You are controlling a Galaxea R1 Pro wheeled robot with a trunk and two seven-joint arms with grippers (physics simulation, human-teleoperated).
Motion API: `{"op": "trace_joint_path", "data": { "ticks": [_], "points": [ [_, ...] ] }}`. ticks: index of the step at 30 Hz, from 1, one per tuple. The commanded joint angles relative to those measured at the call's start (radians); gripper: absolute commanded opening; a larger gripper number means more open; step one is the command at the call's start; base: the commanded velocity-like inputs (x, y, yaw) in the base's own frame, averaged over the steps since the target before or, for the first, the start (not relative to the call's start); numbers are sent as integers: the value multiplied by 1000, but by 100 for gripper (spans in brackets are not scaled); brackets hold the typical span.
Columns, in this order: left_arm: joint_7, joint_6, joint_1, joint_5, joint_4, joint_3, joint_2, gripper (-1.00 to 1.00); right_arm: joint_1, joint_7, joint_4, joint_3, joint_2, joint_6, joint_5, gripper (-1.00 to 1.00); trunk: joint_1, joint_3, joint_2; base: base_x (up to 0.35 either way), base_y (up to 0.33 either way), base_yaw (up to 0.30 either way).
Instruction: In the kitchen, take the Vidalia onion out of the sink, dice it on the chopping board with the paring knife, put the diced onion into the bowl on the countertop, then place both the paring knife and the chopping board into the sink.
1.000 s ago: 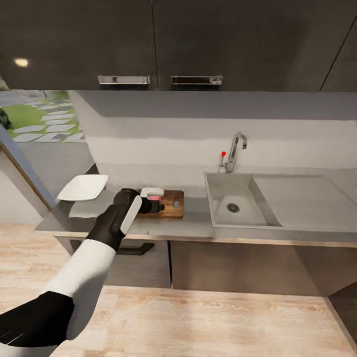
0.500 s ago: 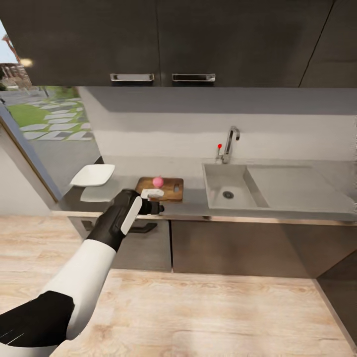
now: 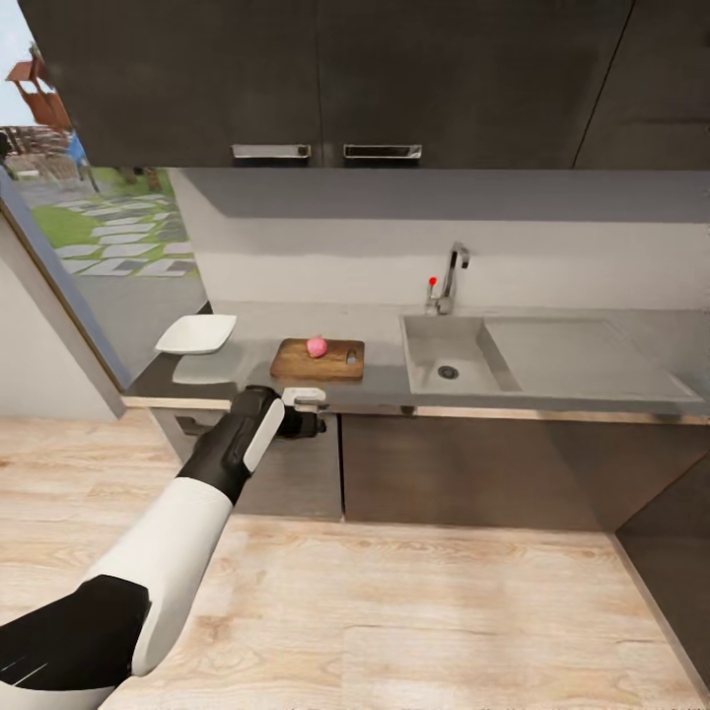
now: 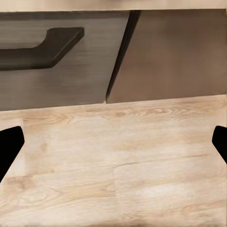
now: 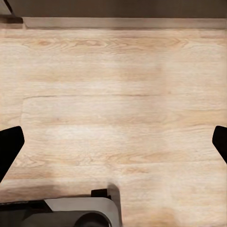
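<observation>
The Vidalia onion [image 3: 317,346] was seen resting on the chopping board [image 3: 318,361]. The left gripper [image 3: 308,411] was held wide apart, empty, below the surface [image 3: 385,390] edge. The round onion could be rolled off if bumped.

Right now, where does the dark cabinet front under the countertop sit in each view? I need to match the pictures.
Head view: the cabinet front runs across the middle, just below the countertop edge.
Left wrist view: the cabinet front stands beyond the floor, with the black drawer handle on it.
Right wrist view: a thin dark strip beyond the floor, likely its base.
Shared landmark: the wood floor.
</observation>
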Motion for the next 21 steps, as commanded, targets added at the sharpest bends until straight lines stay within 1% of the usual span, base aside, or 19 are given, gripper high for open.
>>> {"op": "trace_joint_path", "data": {
  "ticks": [1, 5, 6, 7, 8, 9, 12, 13, 15, 16, 17, 19, 20, 21],
  "points": [
    [9, 2, -1, 11, 17, -3, 0, 100, 0, -2, -1, 3, -1, -2, -7, 100, 1, -2, -2, -20, 0, 0],
    [7, -15, -1, 10, 89, -3, -3, 100, 0, -2, 0, 3, -1, -2, -7, 100, 1, -2, -2, -7, 0, 0],
    [6, -45, -1, 10, 133, -4, -4, 100, 0, -2, 4, 3, -1, -2, -7, 100, 1, -2, -2, -2, 0, 0],
    [6, -59, -1, 10, 151, -4, -5, 100, 0, -2, 6, 2, -1, -2, -7, 100, 1, -2, -2, -2, 0, 0],
    [5, -93, -1, 11, 192, -5, -6, 100, 0, -2, 10, 2, -1, -2, -7, 100, 1, -2, -2, -1, 0, 0],
    [5, -112, -1, 11, 214, -6, -6, 100, 0, -2, 11, 2, -1, -2, -7, 100, 1, -2, -2, 0, 0, 0],
    [2, -263, -1, 11, 386, -7, -8, 100, 0, -2, 15, 2, -1, -2, -7, 100, 1, -2, -2, 0, 0, 0],
    [2, -294, -1, 11, 419, -7, -9, 100, 0, -2, 15, 2, -1, -2, -6, 100, 1, -2, -2, 0, 0, 0],
    [0, -437, -1, 11, 560, -8, -10, 100, 0, -1, 16, 2, -1, -2, -6, 100, 1, -2, -2, 0, 0, 0],
    [-3, -553, -1, 11, 669, -8, -12, 100, 0, -1, 17, 1, -1, -2, -5, 100, 1, -2, -2, 0, 0, 0],
    [-6, -591, -1, 11, 704, -8, -13, 100, 0, -1, 17, 1, -1, -2, -5, 100, 1, -2, -2, 0, 0, 0],
    [-26, -721, -1, 11, 827, -7, -15, 100, 0, -1, 17, 1, -1, -2, -5, 100, 1, -2, -2, 0, 0, 0],
    [-32, -746, 0, 11, 846, -7, -15, 100, 0, -1, 17, 1, -1, -2, -5, 100, 1, -2, -2, 0, 0, 0],
    [-43, -786, 1, 12, 872, -7, -14, 100, 0, -1, 17, 1, -1, -2, -5, 100, 1, -2, -2, 0, 0, 0]
  ]
}}
